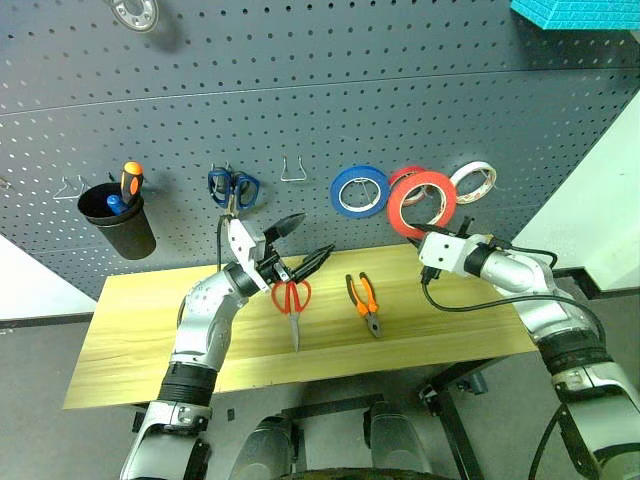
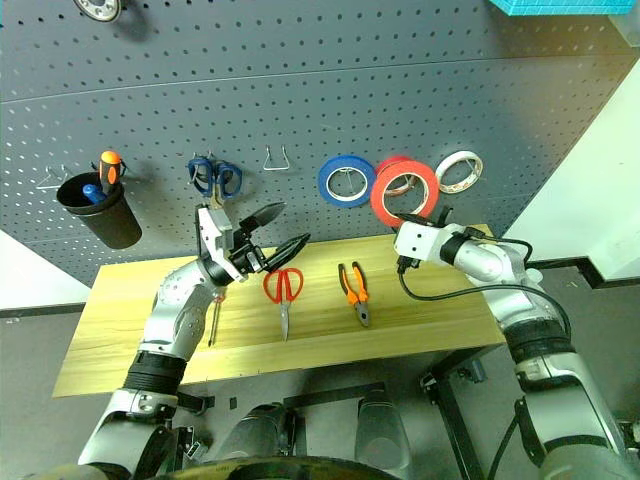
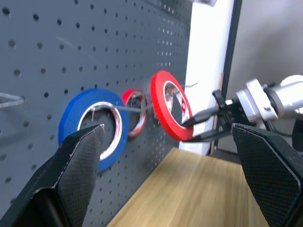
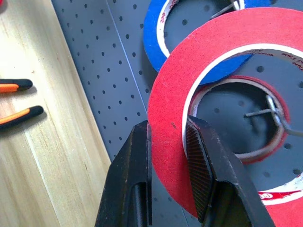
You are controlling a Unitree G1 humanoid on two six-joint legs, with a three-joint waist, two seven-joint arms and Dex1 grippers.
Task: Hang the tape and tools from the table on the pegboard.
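A black cup (image 1: 118, 222) hangs at the left of the frame, holding an orange-and-black-handled screwdriver (image 1: 131, 180) and something blue beside it. To its right hang blue-handled scissors (image 1: 233, 187), then a bare wire hook (image 1: 292, 170) near the centre. Right of centre hangs a blue tape ring (image 1: 360, 191), and farther right a white-cream tape ring (image 1: 473, 181). A round metal disc (image 1: 135, 12) sits at the top left, a turquoise object (image 1: 575, 12) at the top right corner.

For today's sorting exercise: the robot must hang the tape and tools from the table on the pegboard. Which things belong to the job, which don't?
Job:
red tape held by right gripper
red scissors
pliers
table
pegboard

Not the job:
blue tape
white tape
blue scissors
black cup
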